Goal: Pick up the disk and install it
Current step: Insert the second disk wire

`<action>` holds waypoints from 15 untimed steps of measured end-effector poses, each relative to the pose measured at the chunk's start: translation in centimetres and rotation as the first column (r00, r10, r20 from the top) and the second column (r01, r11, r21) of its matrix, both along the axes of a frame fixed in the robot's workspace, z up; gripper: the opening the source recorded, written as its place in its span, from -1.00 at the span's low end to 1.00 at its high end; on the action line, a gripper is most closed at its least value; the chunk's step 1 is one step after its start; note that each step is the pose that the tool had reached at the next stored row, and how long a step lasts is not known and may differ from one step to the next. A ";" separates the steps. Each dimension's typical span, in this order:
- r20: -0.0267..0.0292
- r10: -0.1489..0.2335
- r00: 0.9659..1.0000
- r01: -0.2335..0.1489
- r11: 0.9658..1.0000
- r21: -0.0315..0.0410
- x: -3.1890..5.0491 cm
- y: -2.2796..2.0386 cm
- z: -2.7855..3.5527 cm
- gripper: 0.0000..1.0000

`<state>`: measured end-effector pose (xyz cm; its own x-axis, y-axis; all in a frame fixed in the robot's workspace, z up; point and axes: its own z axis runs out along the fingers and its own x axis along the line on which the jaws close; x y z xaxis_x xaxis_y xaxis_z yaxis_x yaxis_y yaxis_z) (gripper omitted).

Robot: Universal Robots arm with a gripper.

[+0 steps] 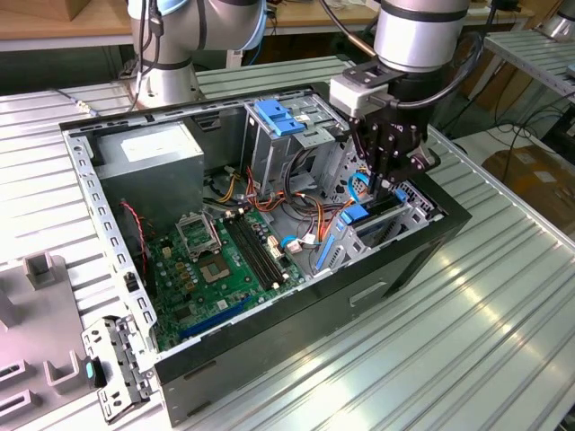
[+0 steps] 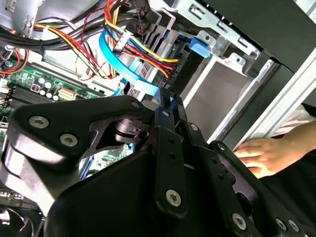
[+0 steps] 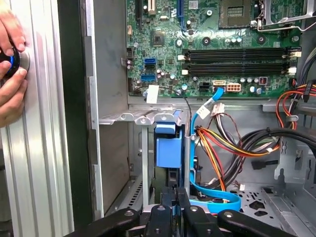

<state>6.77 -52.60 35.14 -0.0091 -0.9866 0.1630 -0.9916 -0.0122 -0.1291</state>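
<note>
The disk [image 1: 370,214] stands on edge, sunk deep into the drive bay [image 1: 409,211] at the open computer case's corner on the exterior view's right. Its light-blue rail end [image 3: 166,144] shows in the slot in the first wrist view. My gripper [image 1: 386,180] hangs straight above the disk, fingers shut close together, tips at the disk's upper edge. The dark fingers [image 3: 166,197] point down at the slot, and in the second wrist view the gripper [image 2: 168,101] has a sliver of blue at its tips. Whether the tips touch the disk is unclear.
Coloured cables [image 1: 296,206] and a blue flat cable [image 3: 207,190] lie beside the bay. A tall cage with a blue latch [image 1: 278,117], the motherboard [image 1: 216,260] and a grey power supply [image 1: 148,153] fill the case. A person's hand [image 3: 11,64] rests on the table outside it.
</note>
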 end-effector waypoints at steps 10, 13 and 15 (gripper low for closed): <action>0.028 0.002 1.000 -0.004 0.998 0.064 -0.37 -0.95 -0.35 -0.68; 0.035 0.001 0.999 -0.005 0.995 0.096 -0.42 -1.39 -0.44 -0.68; 0.035 0.001 0.999 -0.005 0.995 0.102 -0.42 -1.60 -0.49 -0.68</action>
